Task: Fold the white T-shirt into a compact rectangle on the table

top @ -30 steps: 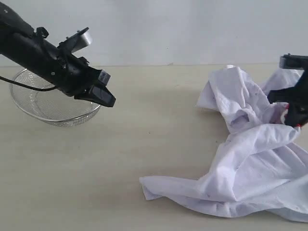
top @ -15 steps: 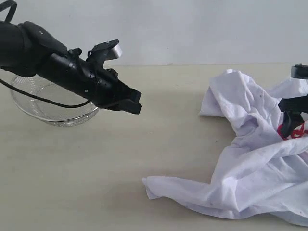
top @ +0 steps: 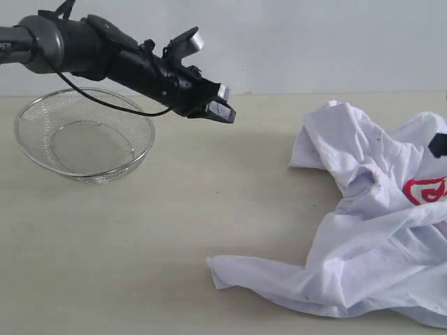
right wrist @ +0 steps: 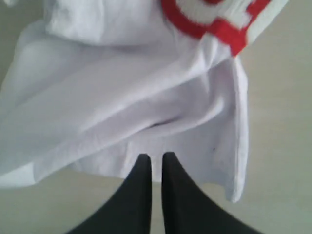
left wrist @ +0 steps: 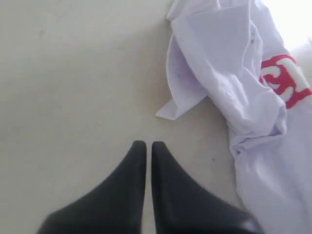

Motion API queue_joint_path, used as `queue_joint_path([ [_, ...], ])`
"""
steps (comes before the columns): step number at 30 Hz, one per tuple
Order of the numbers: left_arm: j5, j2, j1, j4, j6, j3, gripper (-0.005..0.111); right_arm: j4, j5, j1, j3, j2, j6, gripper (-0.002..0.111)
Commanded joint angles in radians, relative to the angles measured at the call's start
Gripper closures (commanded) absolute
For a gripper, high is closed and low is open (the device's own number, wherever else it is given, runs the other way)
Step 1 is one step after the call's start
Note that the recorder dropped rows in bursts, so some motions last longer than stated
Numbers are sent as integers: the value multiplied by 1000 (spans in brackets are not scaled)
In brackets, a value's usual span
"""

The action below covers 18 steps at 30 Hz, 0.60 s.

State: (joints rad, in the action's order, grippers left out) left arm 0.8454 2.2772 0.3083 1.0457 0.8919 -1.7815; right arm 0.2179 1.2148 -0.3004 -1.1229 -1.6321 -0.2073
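The white T-shirt (top: pixel 370 230) is lying crumpled on the table (top: pixel 209 209), well apart from the wire-mesh basket (top: pixel 140 150), bunched into loose folds with one corner trailing out toward the basket's side of the table. A patch of red lettering (top: pixel 424 190) is showing on the part of the cloth farthest from the basket. The left gripper (top: pixel 223 113) is hanging in the air just past the basket's rim, on the side facing the shirt, touching nothing. Its black fingers (left wrist: pixel 127 185) are pressed together with only a thin seam between them, and bare tabletop is lying under them. The right gripper (right wrist: pixel 156 156) is sitting at the edge of the shirt farthest from the basket, its jaws drawn together too. Their tips are pointing at a white hem, and I am seeing no cloth caught between them.
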Motion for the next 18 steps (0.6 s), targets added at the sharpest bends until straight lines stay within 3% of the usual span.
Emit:
queue_joint_path([
  [1, 182, 84, -18, 102, 10, -89, 102, 129, -77, 1, 127, 29, -93, 106],
  [7, 305, 84, 75, 230, 129, -91, 102, 156, -338, 64, 293, 27, -117, 106],
  [10, 184, 72, 143, 221, 111, -91, 102, 154, -415, 64, 336, 27, -115, 106],
  [14, -97, 70, 235, 160, 108, -98, 102, 153, -519, 64, 397, 27, -85, 106],
  [18, -353, 80, 269, 84, 39, -98, 102, 153, -616, 64, 457, 25, -55, 106],
])
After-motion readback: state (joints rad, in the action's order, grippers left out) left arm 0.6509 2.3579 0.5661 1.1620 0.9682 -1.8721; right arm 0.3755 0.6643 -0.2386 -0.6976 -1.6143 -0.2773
